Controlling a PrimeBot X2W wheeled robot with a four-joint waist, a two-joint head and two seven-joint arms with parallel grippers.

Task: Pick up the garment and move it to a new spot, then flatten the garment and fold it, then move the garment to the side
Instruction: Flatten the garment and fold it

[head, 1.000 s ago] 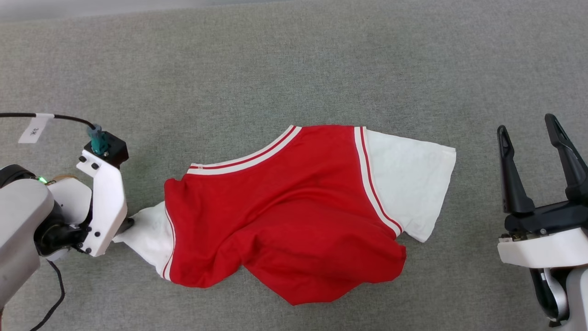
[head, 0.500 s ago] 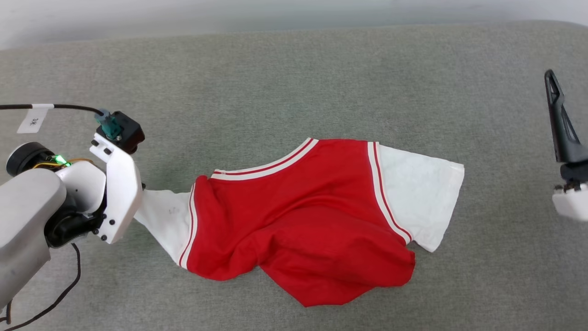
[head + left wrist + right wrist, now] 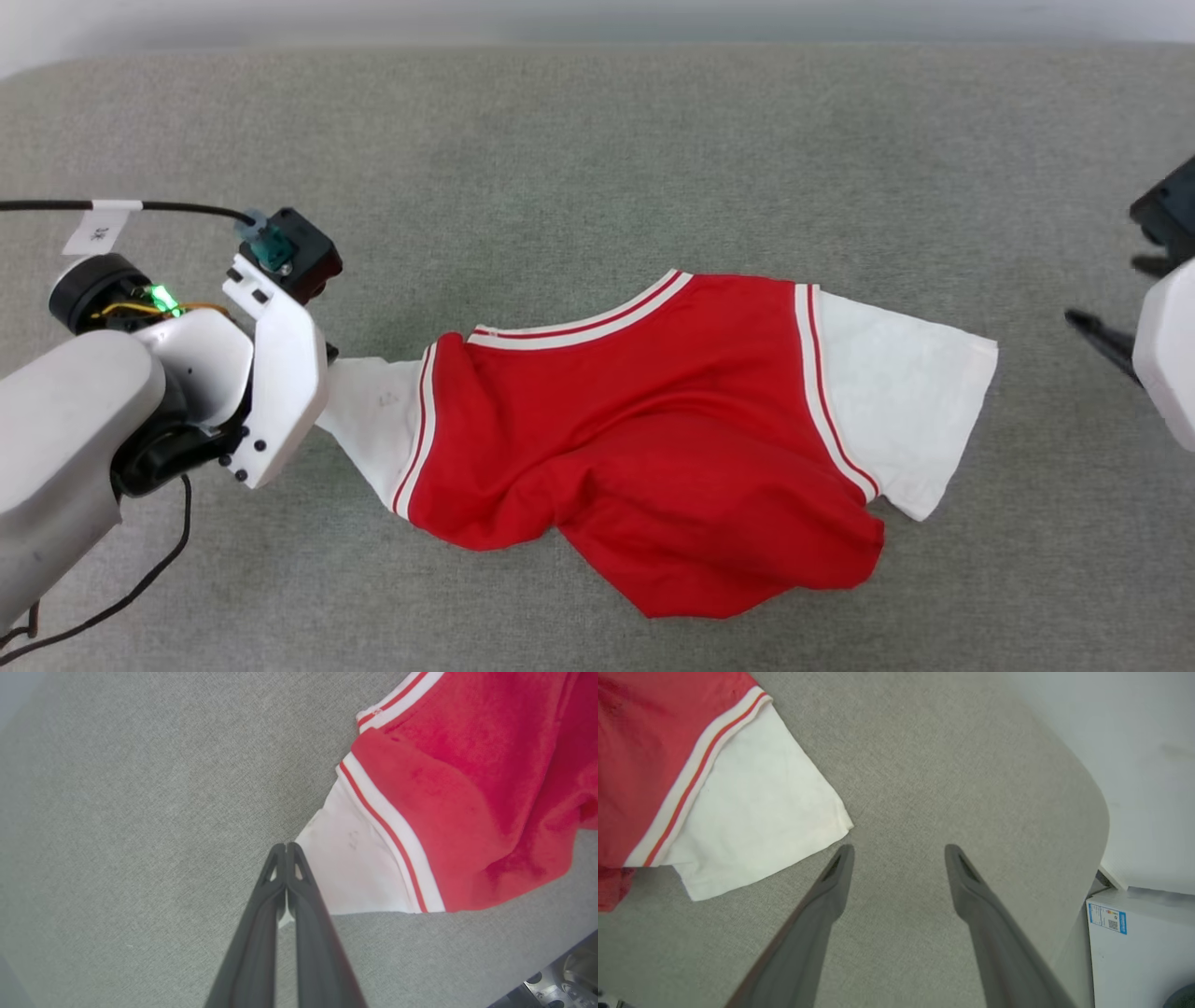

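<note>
Garment [image 3: 635, 439] lies rumpled across the middle of the grey bench [image 3: 597, 159] in your head view. Its red body is bunched toward the lower centre, the striped neckline runs along its upper edge, and a white sleeve sits at either end. Your left pincer [image 3: 286, 845] is clamped on the corner of the left-hand sleeve [image 3: 378, 415]. In the left wrist view you see both fingers [image 3: 261, 933] pressed together with white fabric caught between them. Your right pincer [image 3: 899, 851] stands wide apart, holding nothing, over bare bench near the corner of the other sleeve [image 3: 752, 812]. A white box [image 3: 1134, 952] sits at that view's lower right, past the bench's rounded corner.
</note>
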